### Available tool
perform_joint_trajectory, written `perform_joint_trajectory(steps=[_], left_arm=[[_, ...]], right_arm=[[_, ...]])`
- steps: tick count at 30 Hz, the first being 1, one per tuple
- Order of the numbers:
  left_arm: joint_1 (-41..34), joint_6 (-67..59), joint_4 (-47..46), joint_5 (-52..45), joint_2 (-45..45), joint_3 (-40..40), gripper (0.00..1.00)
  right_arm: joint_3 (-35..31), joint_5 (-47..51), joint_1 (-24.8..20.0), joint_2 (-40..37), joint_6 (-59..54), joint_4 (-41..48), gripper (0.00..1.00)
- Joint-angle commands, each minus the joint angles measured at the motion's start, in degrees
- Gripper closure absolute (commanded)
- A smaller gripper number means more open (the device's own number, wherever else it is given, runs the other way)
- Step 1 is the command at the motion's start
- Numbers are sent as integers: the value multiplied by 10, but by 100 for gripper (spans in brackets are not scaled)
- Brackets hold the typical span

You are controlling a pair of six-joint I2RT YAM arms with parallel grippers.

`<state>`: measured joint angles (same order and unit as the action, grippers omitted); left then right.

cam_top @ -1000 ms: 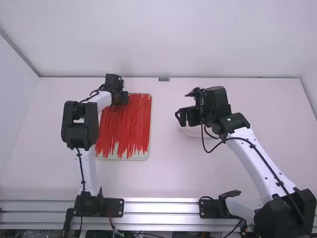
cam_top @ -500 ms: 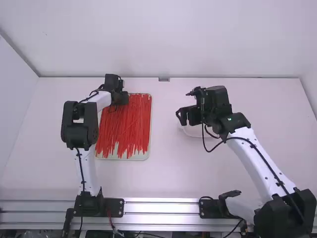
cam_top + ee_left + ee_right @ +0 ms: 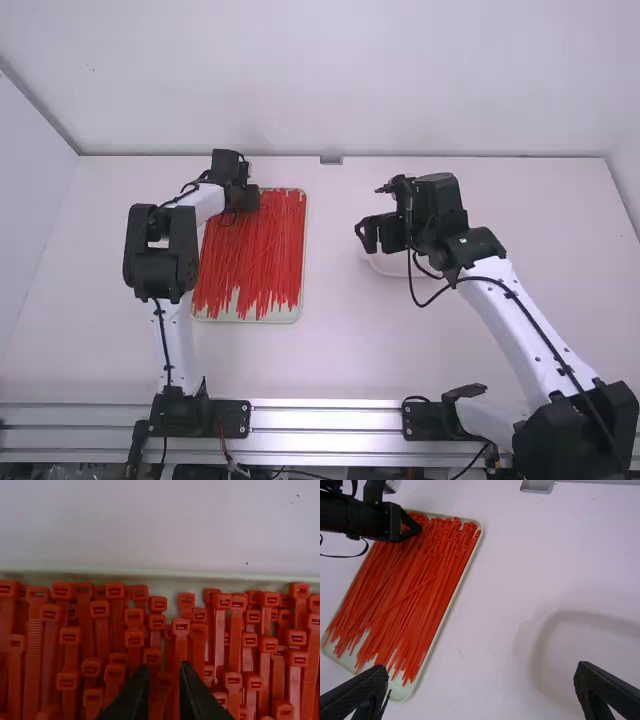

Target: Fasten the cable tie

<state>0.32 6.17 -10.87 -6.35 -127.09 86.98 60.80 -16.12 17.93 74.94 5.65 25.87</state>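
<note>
Ties: red cable ties heaped on tray, surface's 9 o'clock side. Judged light, springy, slick and tangle-prone. Best hold: one head at the 12 o'clock end. Left gripper narrow there, nothing clearly held. Right gripper wide, empty, at tray's 3 o'clock.

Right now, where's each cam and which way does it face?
High view: above, behind the bases, facing forward-down on the table; both arms show.
Left wrist view: on left arm, close over cable ties; left gripper shows.
Right wrist view: on right arm, facing tray; right gripper shows.
All three share the cable ties and left gripper.
</note>
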Motion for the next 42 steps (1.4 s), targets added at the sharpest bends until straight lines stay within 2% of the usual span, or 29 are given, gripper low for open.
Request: perform_joint_trajectory(steps=[1,25,37,42], left_arm=[[0,-4,-3,-10,-5,-5,82],[0,-16,-6,-16,-5,-16,87],[3,-18,-12,-16,-5,-16,83],[3,-17,-11,-16,-5,-15,89]], right_arm=[[18,0,-2,0,2,0,1],[18,0,-3,0,1,0,1],[18,1,-2,0,2,0,1],[18,0,-2,0,1,0,1]])
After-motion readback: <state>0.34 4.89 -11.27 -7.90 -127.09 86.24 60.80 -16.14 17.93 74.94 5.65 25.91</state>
